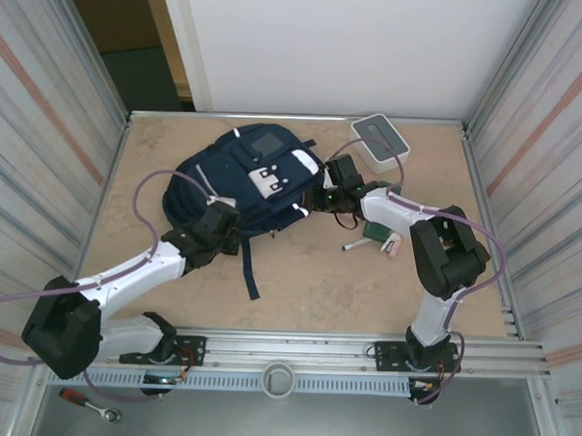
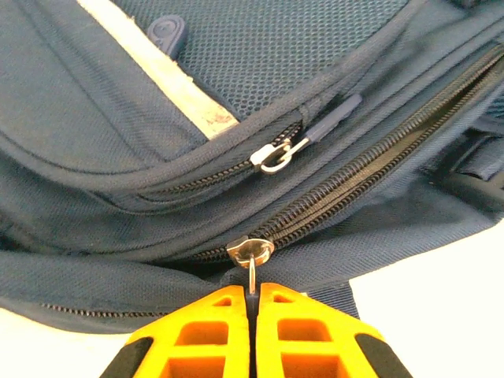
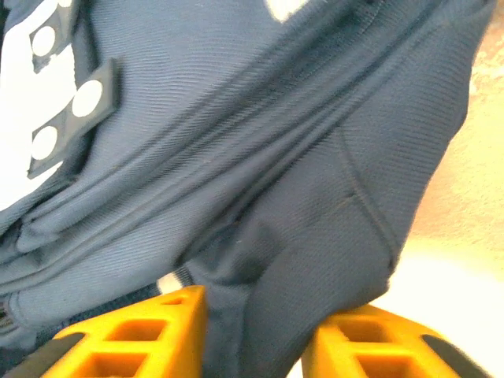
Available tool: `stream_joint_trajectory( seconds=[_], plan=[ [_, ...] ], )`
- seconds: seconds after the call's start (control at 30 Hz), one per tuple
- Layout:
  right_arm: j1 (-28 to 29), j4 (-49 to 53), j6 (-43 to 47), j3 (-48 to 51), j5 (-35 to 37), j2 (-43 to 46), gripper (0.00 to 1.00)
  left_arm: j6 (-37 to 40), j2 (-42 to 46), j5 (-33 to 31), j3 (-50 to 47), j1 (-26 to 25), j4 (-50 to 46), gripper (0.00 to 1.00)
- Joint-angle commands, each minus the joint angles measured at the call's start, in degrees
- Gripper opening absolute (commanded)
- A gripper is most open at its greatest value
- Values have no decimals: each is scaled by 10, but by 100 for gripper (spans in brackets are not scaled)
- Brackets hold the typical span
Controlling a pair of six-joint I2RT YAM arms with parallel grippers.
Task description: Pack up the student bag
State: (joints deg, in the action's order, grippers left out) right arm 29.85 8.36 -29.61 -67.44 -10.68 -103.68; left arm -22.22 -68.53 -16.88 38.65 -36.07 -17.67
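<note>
Navy-blue fabric identifies the student bag (image 1: 244, 182), which lies flat on the tan table (image 1: 317, 287), toward 11 o'clock from the table's centre, with a dark strap (image 1: 248, 264) trailing toward 6 o'clock.

We record white patches on its front. Any lettering on them is too small to read from above. In the right wrist view, dark buckle tabs (image 3: 75, 102) with white round studs cross one patch and carry no legible writing. In the left wrist view, a rubber tab (image 2: 161, 31) bears a raised mark that we cannot make out, beside a pale reflective stripe (image 2: 169, 79).

The left gripper (image 2: 252, 295) sits at the bag's 7 o'clock edge (image 1: 218, 229). Its orange fingers are pressed together on the metal zip pull (image 2: 250, 256) of the long zip. A second zip pull (image 2: 272, 156) lies free on the pocket just above.

The right gripper (image 3: 256, 303) sits at the bag's 3 o'clock edge (image 1: 323, 195). Its fingers stand partly apart, opening, with a thick fold of the bag's fabric between them.

A white box (image 1: 379, 140) stands at 1 o'clock. A green item (image 1: 377, 231) and a pen (image 1: 356, 244) lie at 3 o'clock, their labels unreadable.
</note>
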Motion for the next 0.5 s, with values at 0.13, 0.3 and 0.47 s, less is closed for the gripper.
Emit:
stream_joint_trajectory(
  seconds=[0.13,0.3,0.47],
  plan=[
    [20,-135,-157,143,-96,98,73,-16,-3,19,20,-30,25,0],
    [93,-228,-253,171,-72,64,86,-9,-9,17,24,-37,26,0],
    [106,-296,-305,153,-51,-13,74,-7,-7,13,21,-42,23,0]
  ],
)
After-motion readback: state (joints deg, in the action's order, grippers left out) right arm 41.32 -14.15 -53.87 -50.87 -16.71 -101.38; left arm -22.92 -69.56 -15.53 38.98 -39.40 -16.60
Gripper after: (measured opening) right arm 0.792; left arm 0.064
